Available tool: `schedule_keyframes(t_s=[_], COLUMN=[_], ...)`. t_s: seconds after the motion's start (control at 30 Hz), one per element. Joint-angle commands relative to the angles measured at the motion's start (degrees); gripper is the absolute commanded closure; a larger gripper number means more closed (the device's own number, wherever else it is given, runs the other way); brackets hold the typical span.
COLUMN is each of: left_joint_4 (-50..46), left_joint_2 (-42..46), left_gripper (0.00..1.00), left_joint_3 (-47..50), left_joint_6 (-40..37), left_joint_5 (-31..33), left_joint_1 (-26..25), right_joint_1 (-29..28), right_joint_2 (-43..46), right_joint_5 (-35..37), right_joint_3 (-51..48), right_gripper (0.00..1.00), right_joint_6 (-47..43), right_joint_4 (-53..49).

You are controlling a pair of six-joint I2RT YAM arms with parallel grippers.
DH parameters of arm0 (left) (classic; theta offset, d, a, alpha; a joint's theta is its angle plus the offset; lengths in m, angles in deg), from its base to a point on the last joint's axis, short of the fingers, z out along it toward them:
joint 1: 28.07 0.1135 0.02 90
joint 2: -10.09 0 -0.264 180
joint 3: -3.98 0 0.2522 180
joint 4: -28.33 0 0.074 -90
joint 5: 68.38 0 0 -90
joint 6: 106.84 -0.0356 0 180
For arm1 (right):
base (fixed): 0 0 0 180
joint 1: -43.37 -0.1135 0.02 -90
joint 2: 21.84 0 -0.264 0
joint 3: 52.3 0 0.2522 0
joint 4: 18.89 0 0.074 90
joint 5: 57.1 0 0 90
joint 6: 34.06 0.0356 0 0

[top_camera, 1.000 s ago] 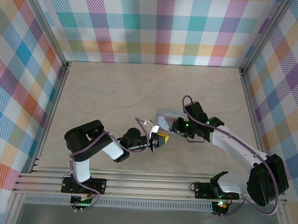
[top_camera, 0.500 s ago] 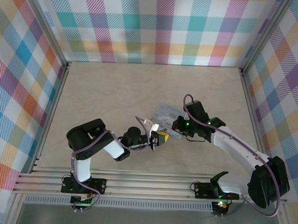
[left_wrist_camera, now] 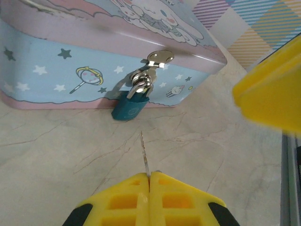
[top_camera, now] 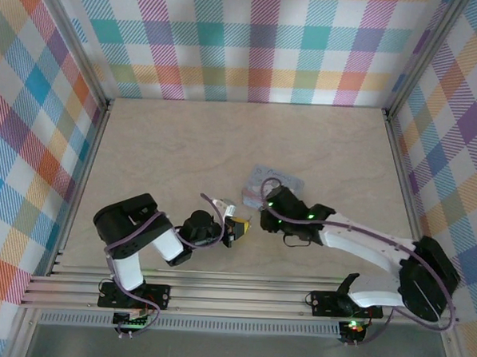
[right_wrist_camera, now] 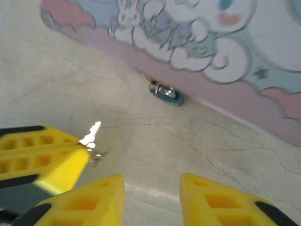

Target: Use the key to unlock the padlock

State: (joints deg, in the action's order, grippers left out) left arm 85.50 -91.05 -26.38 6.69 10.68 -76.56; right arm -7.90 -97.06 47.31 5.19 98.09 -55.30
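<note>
Both arms have moved slightly toward the near edge, the right gripper still over the tin's near part. The left gripper (left_wrist_camera: 149,178) is clamped on the key (left_wrist_camera: 145,157), its blade aimed at the padlock (left_wrist_camera: 129,106) hanging on the tin's front, and the right gripper (right_wrist_camera: 151,188) stands open and empty. The key's blade sticks out from between the pads, and from above the padlock cannot be made out.

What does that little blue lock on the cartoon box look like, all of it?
The small padlock has a teal-blue, rounded metal-looking body and a shiny silver shackle looped through the clasp of the pale blue cartoon tin box. It hangs tilted against the tin's front wall, its bottom at the tabletop. No gripper touches it.
</note>
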Motion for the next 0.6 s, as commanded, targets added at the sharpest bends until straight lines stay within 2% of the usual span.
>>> schedule_keyframes(t_s=[0.0,0.27,0.4,0.57], left_joint_4=[-7.22,-28.41,-36.81,-43.37], left_joint_2=[4.83,18.54,24.19,26.09], left_gripper=[1.00,1.00,1.00,1.00], left_joint_3=[0.23,-2.40,-4.00,-6.48], left_joint_6=[-1.42,-6.68,-9.85,-12.19], left_joint_5=[1.02,1.76,2.80,3.18], left_joint_1=[0.67,0.76,0.74,0.76], right_joint_1=[-1.03,-0.31,2.34,4.78], right_joint_2=[-6.12,-12.85,-12.40,-11.22], right_joint_5=[8.53,13.30,13.45,11.36], right_joint_3=[2.38,7.28,6.96,5.76], right_gripper=[0.59,0.45,0.44,0.43], right_joint_6=[-0.68,-4.81,-6.39,-9.95], right_joint_4=[2.29,4.36,5.15,8.09])
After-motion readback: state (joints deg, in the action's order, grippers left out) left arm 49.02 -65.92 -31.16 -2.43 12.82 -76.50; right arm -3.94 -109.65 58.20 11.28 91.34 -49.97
